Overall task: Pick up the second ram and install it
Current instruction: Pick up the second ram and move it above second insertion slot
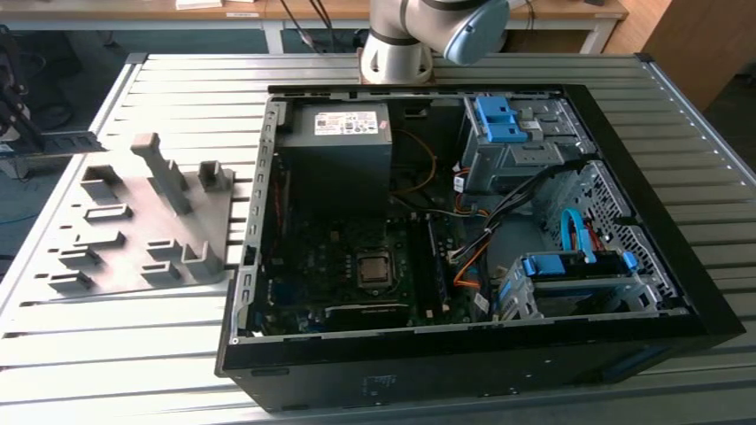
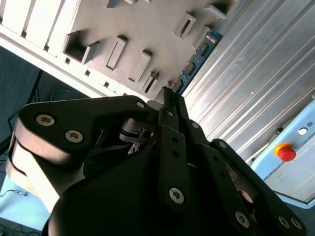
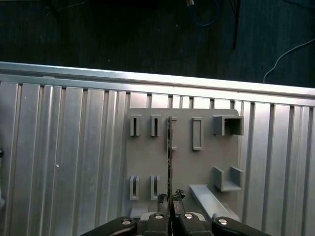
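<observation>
The second ram is a dark blue-green board, edge-on [image 3: 170, 147] in the first wrist view and with its flat chip side [image 2: 197, 59] turned to the second wrist view. My gripper [image 3: 170, 198] [image 2: 167, 96] is shut on one end of it, and the stick points away from the fingers. It hangs in the air above the grey fixture plate [image 3: 182, 172] [image 2: 147, 24]. In the exterior view the open computer case [image 1: 473, 89] lies on its side on the table, its motherboard [image 1: 343, 266] facing up.
The fixture plate [image 1: 130, 239] with its upright blocks sits on the ribbed metal table [image 1: 177, 88] at the exterior view's left, beside the case. The arm's base [image 1: 396, 53] stands behind the case. A red stop button [image 2: 285, 152] shows beyond the table edge.
</observation>
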You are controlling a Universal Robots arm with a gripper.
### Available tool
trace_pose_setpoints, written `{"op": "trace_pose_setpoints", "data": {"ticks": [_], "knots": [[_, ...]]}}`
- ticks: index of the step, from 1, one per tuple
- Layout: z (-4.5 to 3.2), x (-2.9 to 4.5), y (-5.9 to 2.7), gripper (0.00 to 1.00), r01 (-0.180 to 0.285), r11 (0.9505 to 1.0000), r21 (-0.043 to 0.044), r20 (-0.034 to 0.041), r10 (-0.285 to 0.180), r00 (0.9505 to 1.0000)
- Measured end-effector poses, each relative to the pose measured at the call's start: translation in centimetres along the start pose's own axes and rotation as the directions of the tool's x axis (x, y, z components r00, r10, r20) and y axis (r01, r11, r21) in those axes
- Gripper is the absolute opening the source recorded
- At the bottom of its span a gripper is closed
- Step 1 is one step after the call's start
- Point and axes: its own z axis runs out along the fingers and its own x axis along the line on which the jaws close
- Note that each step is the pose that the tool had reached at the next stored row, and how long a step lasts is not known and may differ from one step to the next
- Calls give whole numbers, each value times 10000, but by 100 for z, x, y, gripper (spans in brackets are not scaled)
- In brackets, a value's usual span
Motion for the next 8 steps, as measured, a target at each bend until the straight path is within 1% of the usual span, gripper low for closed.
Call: {"op": "trace_pose_setpoints", "data": {"ticks": [8], "knots": [[-183,-9,-1,14,0,10000,-1,4,0,10000]]}}
